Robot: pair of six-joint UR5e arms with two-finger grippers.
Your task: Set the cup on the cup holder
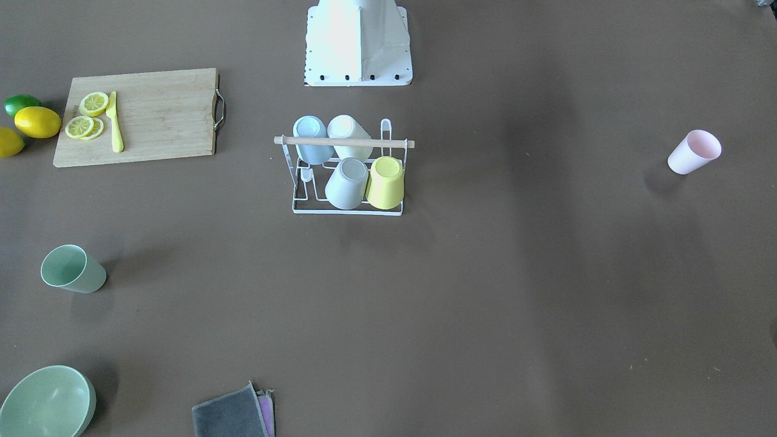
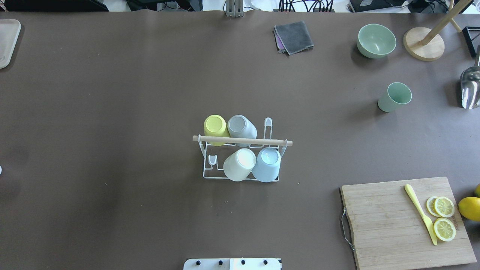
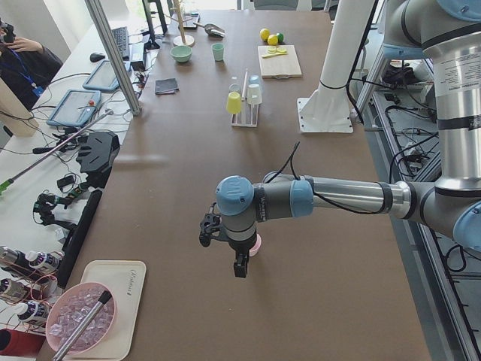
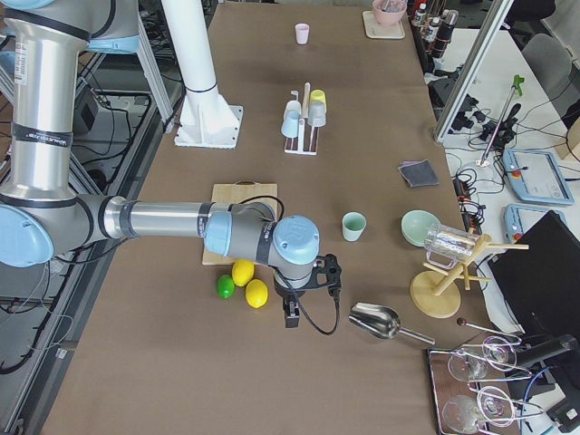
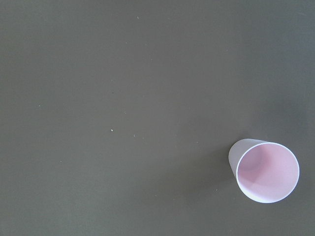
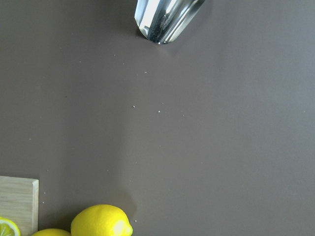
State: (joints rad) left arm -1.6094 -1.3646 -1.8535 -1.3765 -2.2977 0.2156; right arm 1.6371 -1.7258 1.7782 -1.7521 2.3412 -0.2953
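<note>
The white wire cup holder (image 1: 343, 142) with a wooden rod handle stands mid-table, also in the overhead view (image 2: 242, 141), with several cups upside down on its prongs. A pink cup (image 1: 694, 152) stands upright at the table's left end; the left wrist view shows it from above (image 5: 266, 170). A green cup (image 2: 394, 97) stands upright on the right side. My left gripper (image 3: 239, 267) hangs over the table next to the pink cup. My right gripper (image 4: 292, 315) hangs near the lemons. I cannot tell whether either is open or shut.
A cutting board (image 2: 405, 221) holds lemon slices and a yellow knife. Lemons (image 4: 249, 281) and a lime lie beside it. A green bowl (image 2: 376, 40), folded cloths (image 2: 293, 36), a metal scoop (image 2: 470, 88) and a wooden stand (image 2: 423, 43) are at the far right.
</note>
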